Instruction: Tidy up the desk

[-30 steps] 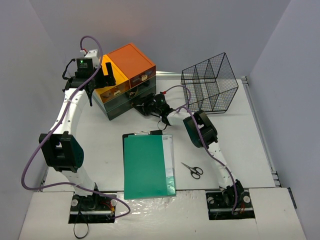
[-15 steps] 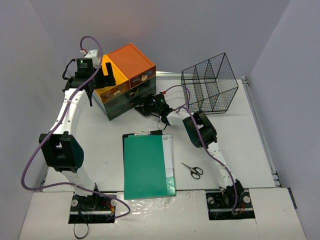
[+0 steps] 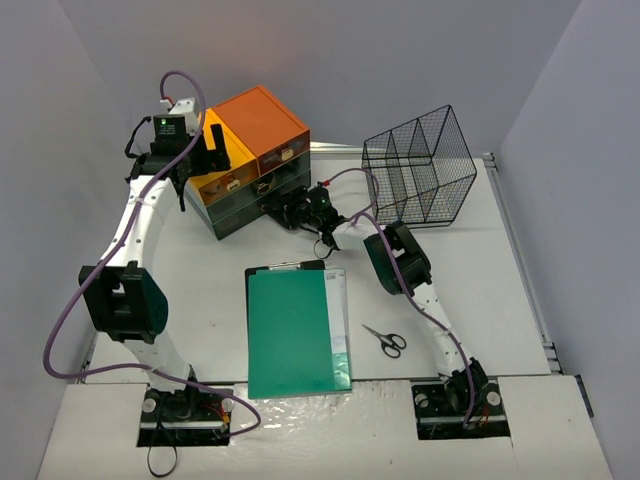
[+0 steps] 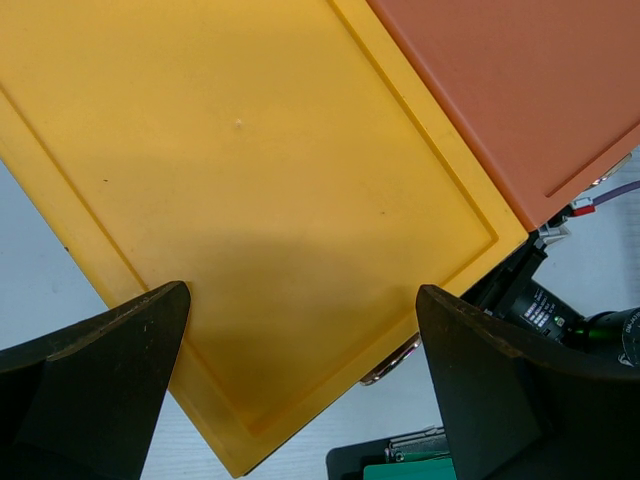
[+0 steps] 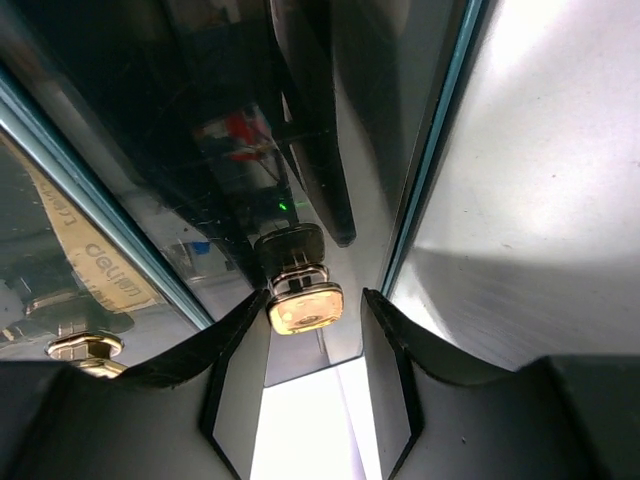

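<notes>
Right gripper (image 3: 296, 213) has edged in on the drawer unit (image 3: 255, 135). Its fingers are narrowly spread around the brass handle (image 5: 303, 306) (not clearly pinching yet). Left gripper (image 4: 302, 292) stays spread wide over the yellow top. The desk (image 3: 500, 290) lies underneath; a drawer pull looks likely next.

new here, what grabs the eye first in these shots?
The drawer unit with its orange and yellow top, at the far left of the desk, stands out most. The right arm reaches to its front, jaws either side of a brass handle. A green clipboard lies at the near middle, and a black wire basket stands far right.
</notes>
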Robot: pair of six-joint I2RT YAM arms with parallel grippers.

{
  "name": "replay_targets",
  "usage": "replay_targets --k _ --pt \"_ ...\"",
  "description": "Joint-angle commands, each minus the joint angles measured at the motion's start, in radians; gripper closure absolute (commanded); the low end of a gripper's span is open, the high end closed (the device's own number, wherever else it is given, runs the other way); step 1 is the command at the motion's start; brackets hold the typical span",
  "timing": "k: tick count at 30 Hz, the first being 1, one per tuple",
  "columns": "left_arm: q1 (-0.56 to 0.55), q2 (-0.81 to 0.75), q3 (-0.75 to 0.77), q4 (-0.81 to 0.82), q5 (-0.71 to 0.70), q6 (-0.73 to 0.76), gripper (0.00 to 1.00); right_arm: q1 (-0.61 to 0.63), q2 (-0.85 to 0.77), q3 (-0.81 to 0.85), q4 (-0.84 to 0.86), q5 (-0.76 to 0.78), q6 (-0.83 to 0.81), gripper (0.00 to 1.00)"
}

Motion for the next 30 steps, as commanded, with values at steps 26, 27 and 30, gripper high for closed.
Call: replay_targets --k 26,27,30 --pt "0.025 0.029 0.008 -0.139 -0.045 -0.019 0.03 -0.026 -0.296 -0.315 -0.141 0.010 -0.179 1.00" --pt "0.025 0.028 0.009 -0.139 -0.044 -0.019 0.03 -0.027 -0.317 -0.336 -0.155 0.011 -0.192 1.00" --pt "0.025 0.026 0.010 -0.138 -0.043 -0.019 0.03 -0.027 -0.374 -0.399 -0.192 0.019 -0.237 1.00"
